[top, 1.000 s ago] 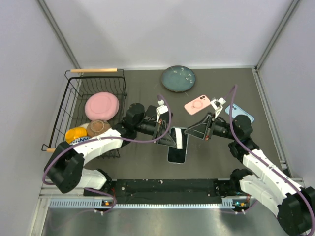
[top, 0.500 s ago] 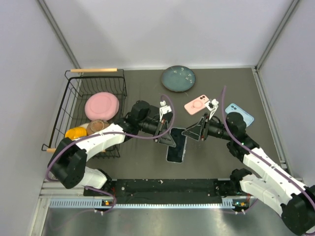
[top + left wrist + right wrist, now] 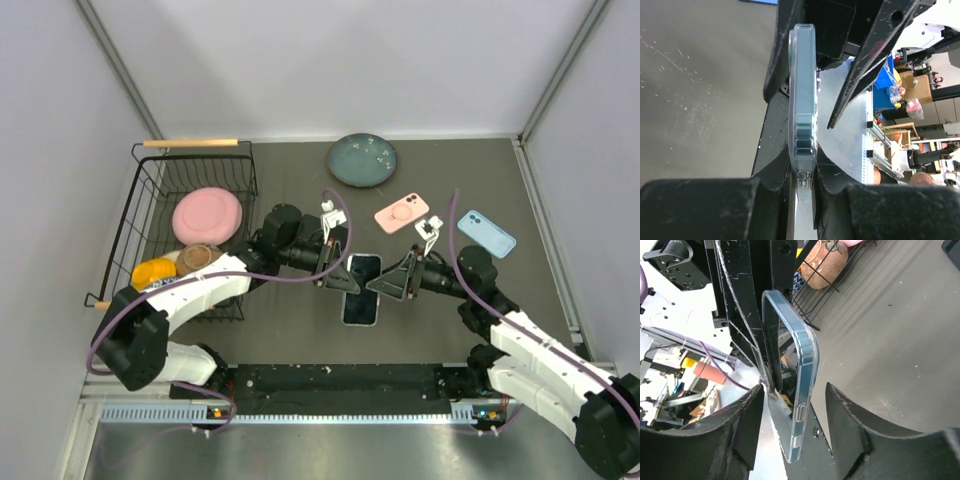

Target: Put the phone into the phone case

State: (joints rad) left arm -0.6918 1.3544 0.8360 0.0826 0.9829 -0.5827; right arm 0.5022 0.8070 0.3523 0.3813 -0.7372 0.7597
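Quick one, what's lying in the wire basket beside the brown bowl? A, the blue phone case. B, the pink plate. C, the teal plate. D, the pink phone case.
B: the pink plate lies inside the wire basket by the brown bowl; the teal plate, blue phone case and pink phone case lie out on the table.

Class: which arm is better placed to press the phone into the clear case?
Probably right: the left gripper is clamped on the clear case, while the right gripper stands open astride its edge, free to squeeze.
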